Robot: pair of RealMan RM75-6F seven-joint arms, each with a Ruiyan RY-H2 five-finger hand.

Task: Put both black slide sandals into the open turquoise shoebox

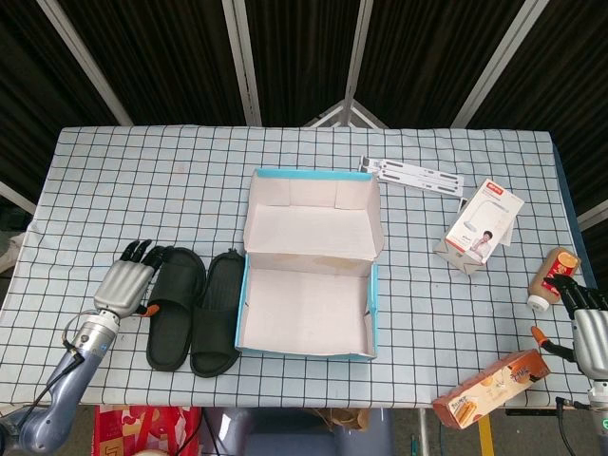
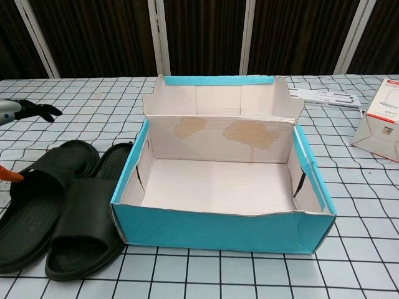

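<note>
Left robot hand (image 1: 123, 285), fingers spread and empty, hovers beside two black slide sandals (image 1: 193, 312) lying lengthwise left of the shoebox (image 1: 309, 352); bare worktop (image 1: 142, 190) beyond.
</note>
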